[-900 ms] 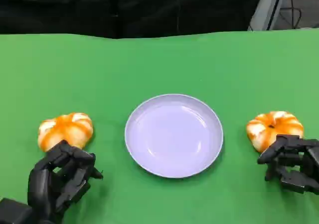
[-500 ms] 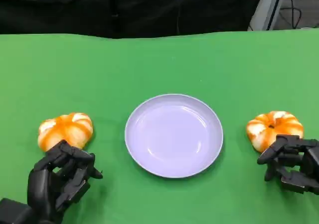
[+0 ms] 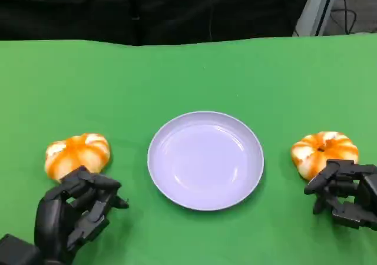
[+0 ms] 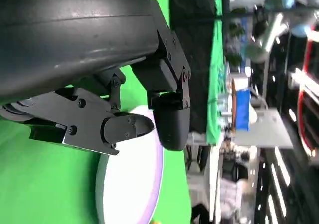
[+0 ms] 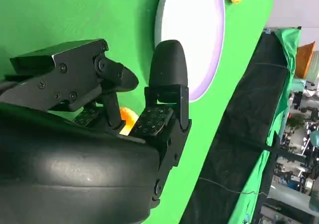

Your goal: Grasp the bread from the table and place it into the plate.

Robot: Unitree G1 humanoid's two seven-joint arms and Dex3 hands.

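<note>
A lavender plate (image 3: 205,159) lies mid-table on the green cloth. One orange-and-white bread (image 3: 78,153) lies to its left, another bread (image 3: 324,151) to its right. My left hand (image 3: 73,214) hovers just on the near side of the left bread, fingers curled and apart, holding nothing. My right hand (image 3: 345,193) sits at the near edge of the right bread, its fingers bent towards it without enclosing it. In the right wrist view, that bread (image 5: 127,119) peeks out between the fingers (image 5: 167,79), with the plate (image 5: 192,30) beyond. The left wrist view shows the plate (image 4: 130,184) past my left hand's fingers (image 4: 168,119).
The green cloth (image 3: 188,76) stretches to a dark backdrop at the far edge. Open cloth lies between each bread and the plate. In the left wrist view, room clutter stands beyond the table edge.
My left hand's fingers have spread a little and shifted slightly right. The right hand, both breads and the plate stay where they were.
</note>
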